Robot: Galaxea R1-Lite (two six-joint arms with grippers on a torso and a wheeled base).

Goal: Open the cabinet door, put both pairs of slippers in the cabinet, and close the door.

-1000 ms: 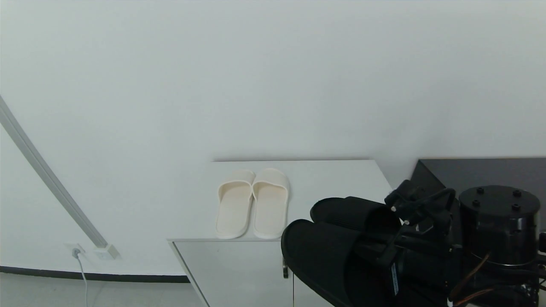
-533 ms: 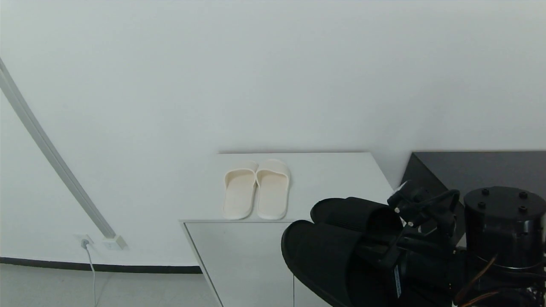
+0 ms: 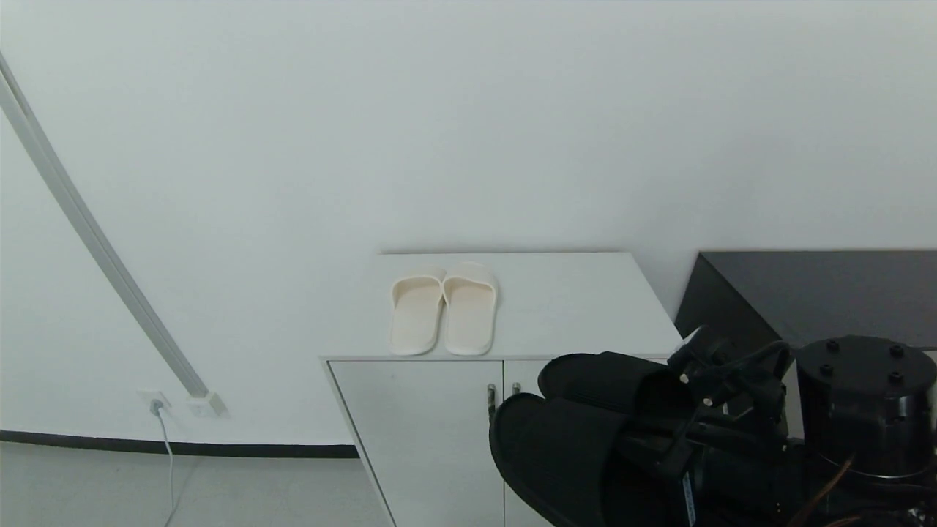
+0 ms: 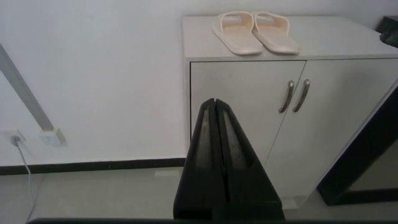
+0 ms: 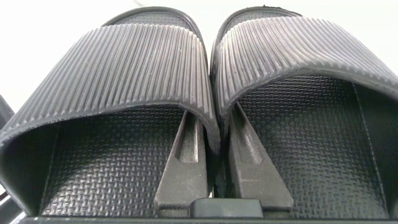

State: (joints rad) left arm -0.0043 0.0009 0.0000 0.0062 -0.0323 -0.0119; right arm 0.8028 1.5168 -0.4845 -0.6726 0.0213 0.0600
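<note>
At the lower right of the head view, your right claw (image 3: pixel 659 435) is clamped on the pair of black slippers (image 3: pixel 556 446). In the right wrist view its two fingers (image 5: pixel 185 168) squeeze the slippers' touching inner edges between them, beneath the ribbed straps. The pair is held side by side in the air, toes pointing away from the wrist, in front of the right-hand part of the white cabinet (image 3: pixel 424 432).

Your left claw (image 4: pixel 215 112), seen in the left wrist view, is closed, its fingers pressed flat together with nothing between them. It faces the cabinet's front, well apart from it.

Both cabinet doors are shut, and their two metal handles (image 4: pixel 286 96) stand upright just beside each other at the middle seam. On the cabinet's top lies the pair of cream slippers (image 3: pixel 444 307), side by side and touching, toes towards the wall, on the left half of the top.

To the cabinet's right stands a dark low unit (image 3: pixel 820 285). Left of the cabinet, low on the wall, is a socket (image 3: pixel 155 402) with a cable hanging from it.
</note>
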